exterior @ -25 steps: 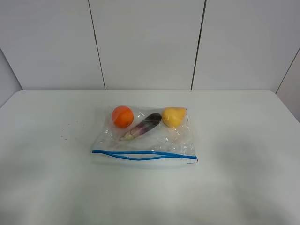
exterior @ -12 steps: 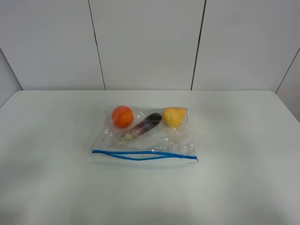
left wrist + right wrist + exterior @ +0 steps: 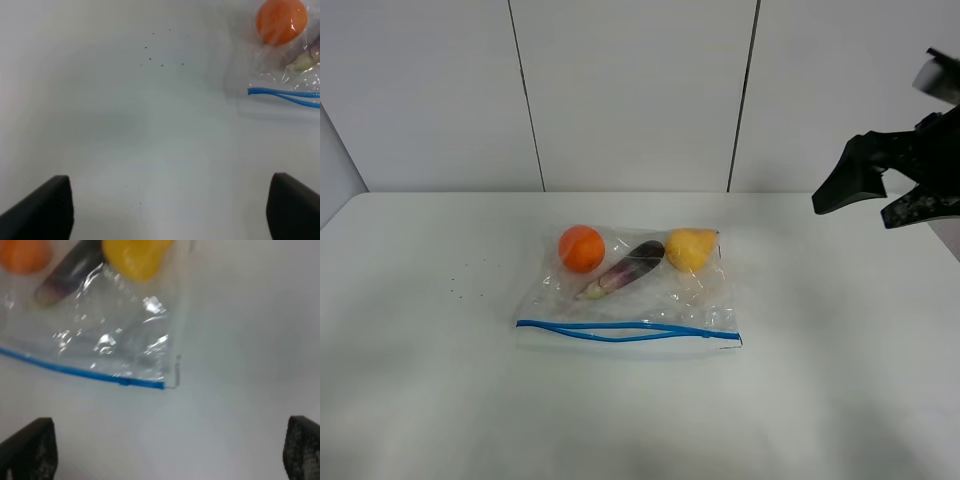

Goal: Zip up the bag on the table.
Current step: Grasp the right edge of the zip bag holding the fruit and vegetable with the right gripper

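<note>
The clear bag (image 3: pixel 630 295) lies flat in the middle of the white table (image 3: pixel 840 360). Inside it are an orange (image 3: pixel 581 247), a purple eggplant (image 3: pixel 625 267) and a yellow pear (image 3: pixel 691 248). Its blue zipper strip (image 3: pixel 625 330) runs along the near edge, and its two lines part in the middle. My right gripper (image 3: pixel 880 198) is open and hangs high above the table's far right, away from the bag. The right wrist view shows the bag's zipper end (image 3: pixel 150 384) and open fingertips (image 3: pixel 27 447). My left gripper (image 3: pixel 165 210) is open over bare table, to the left of the bag (image 3: pixel 285 75).
A few small black specks (image 3: pixel 460 280) mark the table left of the bag. A white panelled wall (image 3: pixel 630 90) stands behind the table's far edge.
My right arm has come into the exterior high view at the upper right; it was out of view before. The bag has not moved.
</note>
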Robot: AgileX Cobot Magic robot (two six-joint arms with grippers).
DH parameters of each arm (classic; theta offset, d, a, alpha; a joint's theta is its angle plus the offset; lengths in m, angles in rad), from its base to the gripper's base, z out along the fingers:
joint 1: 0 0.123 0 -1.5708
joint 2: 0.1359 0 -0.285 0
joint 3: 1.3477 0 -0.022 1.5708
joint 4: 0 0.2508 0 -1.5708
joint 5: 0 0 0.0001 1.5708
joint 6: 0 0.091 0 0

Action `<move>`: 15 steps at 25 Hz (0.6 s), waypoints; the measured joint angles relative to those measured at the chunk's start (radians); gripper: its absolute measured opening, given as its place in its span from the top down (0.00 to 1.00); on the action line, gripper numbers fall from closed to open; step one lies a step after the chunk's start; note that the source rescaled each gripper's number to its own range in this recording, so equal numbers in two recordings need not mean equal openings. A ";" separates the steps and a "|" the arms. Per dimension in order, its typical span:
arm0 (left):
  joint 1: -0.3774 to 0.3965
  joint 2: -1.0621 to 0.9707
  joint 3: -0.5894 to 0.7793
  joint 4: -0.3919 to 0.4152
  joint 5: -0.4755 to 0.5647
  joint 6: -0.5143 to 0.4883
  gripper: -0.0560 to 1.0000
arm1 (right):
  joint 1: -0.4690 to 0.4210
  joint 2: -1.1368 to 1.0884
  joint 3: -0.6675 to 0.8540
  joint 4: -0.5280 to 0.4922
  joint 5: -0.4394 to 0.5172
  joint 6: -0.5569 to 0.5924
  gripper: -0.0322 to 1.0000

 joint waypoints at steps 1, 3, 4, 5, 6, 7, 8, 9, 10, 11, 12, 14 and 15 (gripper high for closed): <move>0.000 0.000 0.000 0.000 0.000 0.000 0.00 | 0.000 0.026 0.000 0.016 -0.001 -0.018 0.00; 0.000 0.000 0.000 0.000 0.000 0.000 0.00 | 0.000 0.063 0.000 0.041 -0.002 -0.047 0.00; 0.000 0.000 0.000 0.000 0.000 0.000 0.00 | 0.000 0.078 0.000 0.049 -0.005 -0.057 0.00; 0.000 0.000 0.000 0.000 0.000 0.000 0.00 | 0.000 0.089 0.007 0.064 -0.012 -0.072 0.00; 0.000 0.000 0.000 0.000 0.000 0.000 0.00 | 0.000 0.095 0.022 0.086 -0.025 -0.092 0.00; 0.000 0.000 0.000 0.000 0.000 0.000 0.00 | 0.000 0.103 0.047 0.111 -0.037 -0.114 0.00; 0.000 0.000 0.000 0.000 0.000 0.000 0.00 | 0.000 0.111 0.074 0.133 -0.051 -0.139 0.00; 0.000 0.000 0.000 0.000 0.000 0.000 0.00 | 0.000 0.122 0.111 0.162 -0.064 -0.175 0.00; 0.000 0.000 0.000 0.000 0.000 0.000 0.00 | -0.001 0.133 0.147 0.195 -0.083 -0.216 0.00; 0.000 0.000 0.000 0.000 0.000 0.000 0.00 | -0.005 0.151 0.179 0.226 -0.096 -0.256 0.00; 0.000 0.000 0.000 0.000 0.000 0.000 0.00 | -0.014 0.172 0.198 0.266 -0.103 -0.290 0.00; 0.000 0.000 0.000 0.000 0.000 0.000 0.00 | -0.038 0.218 0.217 0.345 -0.111 -0.365 0.00; 0.000 0.000 0.000 0.000 0.000 0.000 0.00 | -0.050 0.244 0.218 0.379 -0.112 -0.393 0.00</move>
